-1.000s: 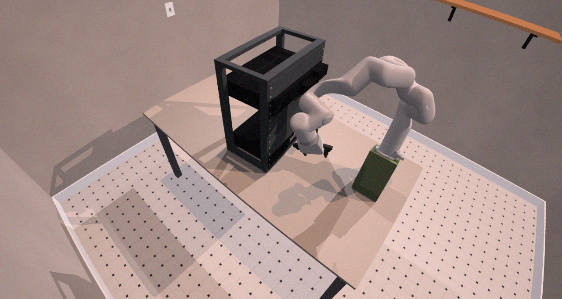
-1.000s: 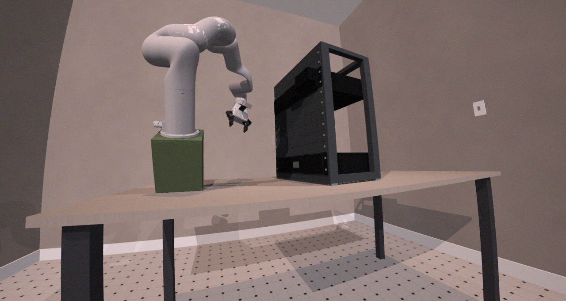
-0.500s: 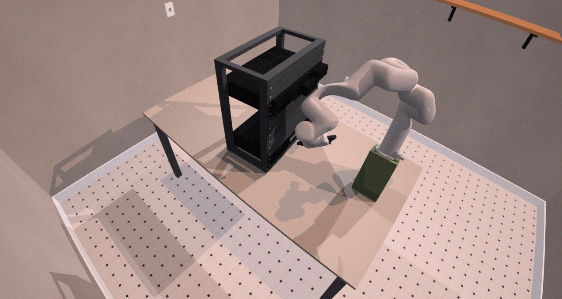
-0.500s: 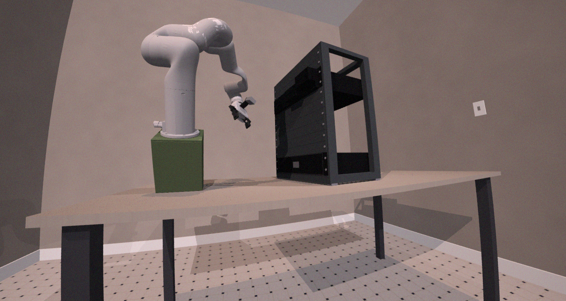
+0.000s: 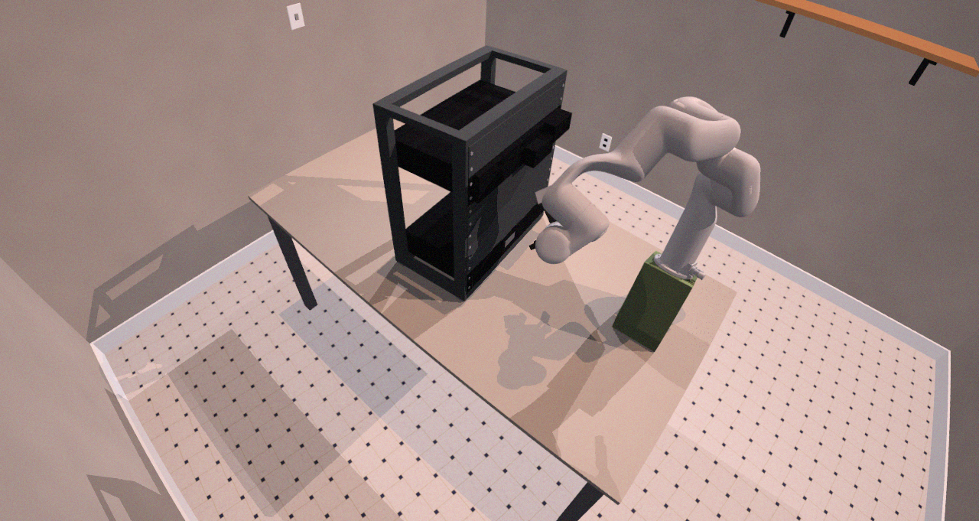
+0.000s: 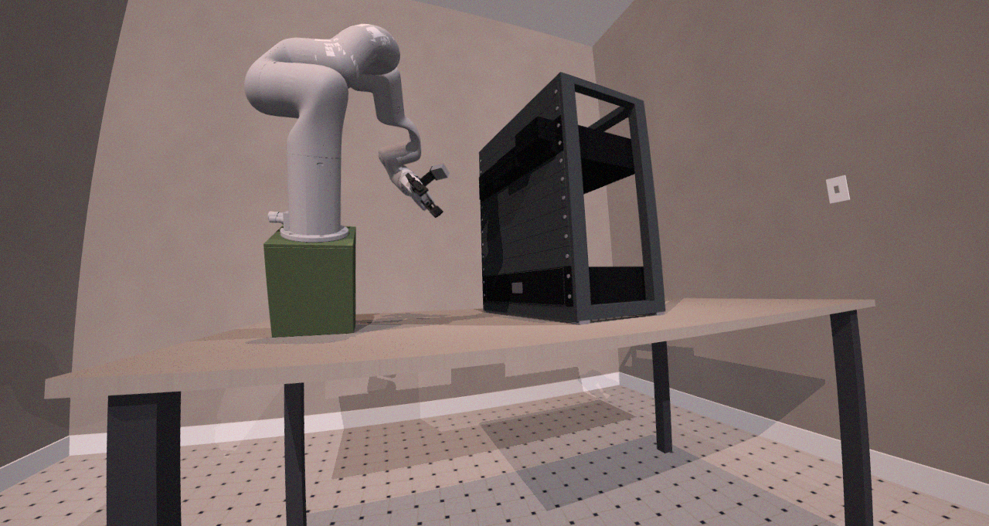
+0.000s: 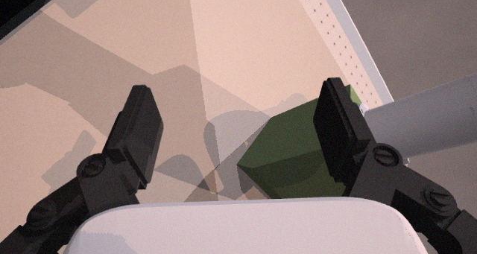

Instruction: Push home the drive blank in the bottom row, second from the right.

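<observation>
midair, gripper [image 6: 434,191] wide, holding nothing — well apart from rack [image 6: 570,198] front; fingers frame green pedestal [image 7: 288,157]; table [image 6: 442,347] below

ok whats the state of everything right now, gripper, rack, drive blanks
gripper: open, nothing between the fingers, in the air apart from the rack front
rack: upright on the table, untouched
storage chassis: near the top of the rack, parts of its front stand out
target blank: too dark to pick out
green pedestal: upright, carrying the arm
</observation>
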Robot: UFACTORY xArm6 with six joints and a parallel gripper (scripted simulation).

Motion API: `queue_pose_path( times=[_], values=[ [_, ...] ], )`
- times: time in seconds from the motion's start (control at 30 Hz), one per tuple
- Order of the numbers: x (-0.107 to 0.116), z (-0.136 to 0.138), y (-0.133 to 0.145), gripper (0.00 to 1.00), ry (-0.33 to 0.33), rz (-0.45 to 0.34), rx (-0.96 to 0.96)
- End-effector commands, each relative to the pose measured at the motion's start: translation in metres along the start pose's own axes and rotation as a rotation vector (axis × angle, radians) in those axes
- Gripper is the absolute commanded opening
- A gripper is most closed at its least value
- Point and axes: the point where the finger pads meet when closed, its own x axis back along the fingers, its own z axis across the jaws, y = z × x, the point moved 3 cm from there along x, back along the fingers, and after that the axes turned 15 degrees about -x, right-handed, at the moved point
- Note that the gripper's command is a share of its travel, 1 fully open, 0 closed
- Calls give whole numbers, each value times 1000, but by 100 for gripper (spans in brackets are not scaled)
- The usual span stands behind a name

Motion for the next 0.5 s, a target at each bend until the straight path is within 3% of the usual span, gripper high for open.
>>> queue_pose_path(
  times=[0.0,0.1,0.27,0.4,0.47],
  values=[
    [-11,10,-13,100,-46,111,94],
    [-14,13,-16,100,-56,147,124],
    [-28,25,-30,100,-96,276,231],
    [-32,28,-33,100,-106,307,256],
    [-39,34,-40,100,-125,371,309]
  ],
)
